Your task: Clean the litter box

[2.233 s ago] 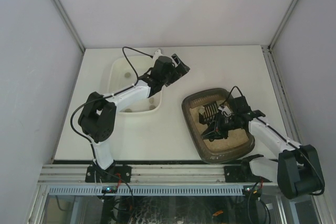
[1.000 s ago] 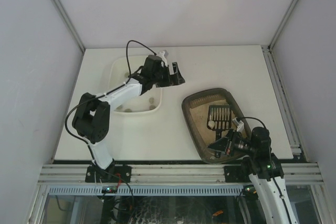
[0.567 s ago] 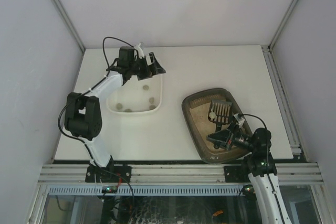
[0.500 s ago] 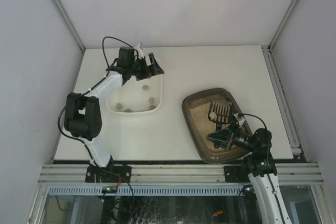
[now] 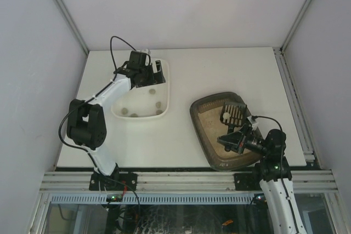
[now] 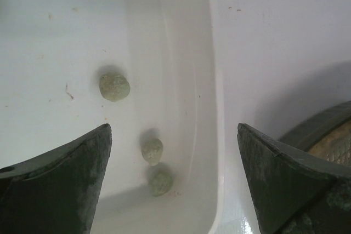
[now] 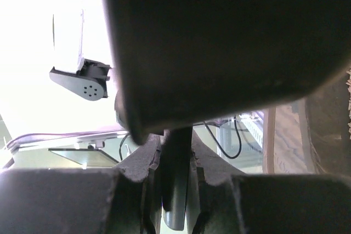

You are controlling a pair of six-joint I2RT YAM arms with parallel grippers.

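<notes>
The litter box [image 5: 216, 163] is dark brown plastic, slightly see-through, with a soft shine along its rim, and the litter [image 5: 213, 127] inside looks tan, dry and grainy. The slotted scoop [image 5: 236, 113] over it is black plastic with a dull finish. The tub [image 5: 164, 94] is smooth, glossy white plastic, and the lumps [image 6: 114, 87] in it are grey-green, rough and crumbly. The fingers [image 6: 60, 179] of the left gripper [image 6: 173, 130] are dark, matt and scuffed with pale dust. The table [image 5: 219, 69] is plain matt white, and the rail [image 5: 181, 182] along its near edge is ribbed bare metal.
</notes>
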